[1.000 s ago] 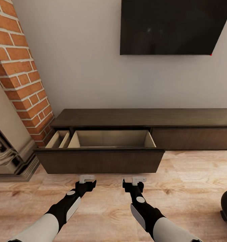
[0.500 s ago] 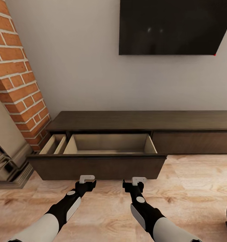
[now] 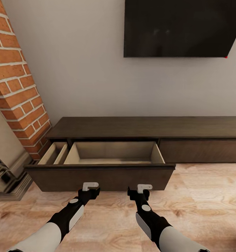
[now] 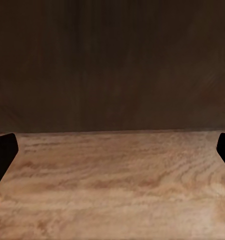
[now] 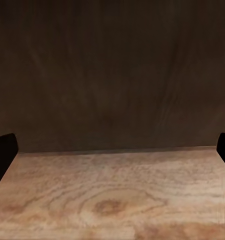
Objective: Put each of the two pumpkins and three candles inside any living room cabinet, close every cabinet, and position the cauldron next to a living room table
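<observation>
Just ahead of the left gripper (image 3: 90,186) and right gripper (image 3: 144,188), both spreading wide and holding nothing, the cabinet (image 3: 146,127) drawer (image 3: 100,175) is standing pulled out.

Floor (image 3: 202,196): pale wood-grain boards, bare across the open stretch in the head view; the same grain shows in both wrist views
Cabinet (image 3: 149,126): long, low, dark brown unit standing directly on the floor, its back against the grey wall; flat top carries nothing
Drawer (image 3: 100,175): pulled out over the floor, plain dark front; pale beige interior shows no contents
Fireplace base (image 3: 9,182): stepped stone plinth resting on the floor, just beside the drawer's left end
</observation>
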